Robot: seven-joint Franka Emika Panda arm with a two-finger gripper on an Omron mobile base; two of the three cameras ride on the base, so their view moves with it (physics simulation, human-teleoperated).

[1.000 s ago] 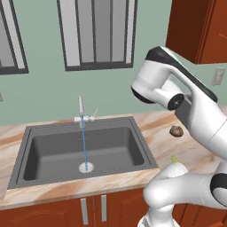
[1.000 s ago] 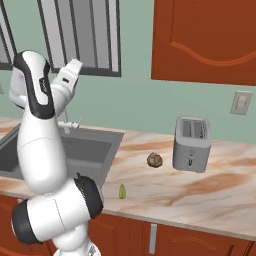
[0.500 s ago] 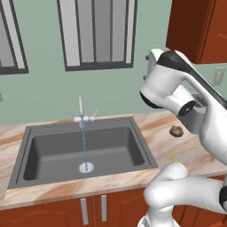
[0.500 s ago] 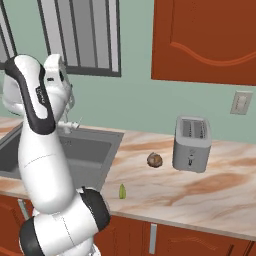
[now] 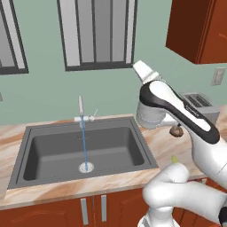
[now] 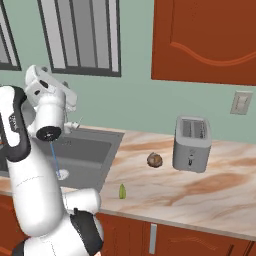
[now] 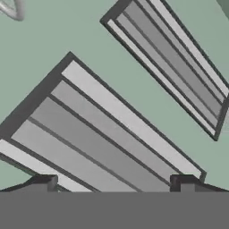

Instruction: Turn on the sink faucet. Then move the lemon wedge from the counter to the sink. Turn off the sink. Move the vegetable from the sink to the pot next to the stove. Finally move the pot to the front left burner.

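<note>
Nearest the base, the lemon wedge [image 6: 122,191] lay on the worktop [image 6: 200,190] just right of the sink [image 5: 84,153], close to the front edge and well apart from the basin; in the left base view it was a small yellow-green sliver [image 5: 174,158] beside the robot's white body. It rested flat and untouched, so the second step was judged not yet begun.

In the sink itself a thin blue stream of water [image 5: 83,144] fell straight onto the round silver drain [image 5: 86,167], which suggested the sink faucet [image 5: 81,111] at the sink's back rim was running and the first step was done.

Further back and right of the sink, a brown roundish lump [image 6: 155,160] sat on the worktop just left of a silver toaster [image 6: 190,144]; neither belonged to the job.

The pincer [image 7: 114,183] was raised above the sink's back right corner, pointed at the green wall and the barred window [image 7: 112,134] behind the faucet. Its two dark tips stood far apart with nothing between them, holding nothing. That high, wide-open pose probably served to clear the faucet before a swing down toward the wedge.
</note>
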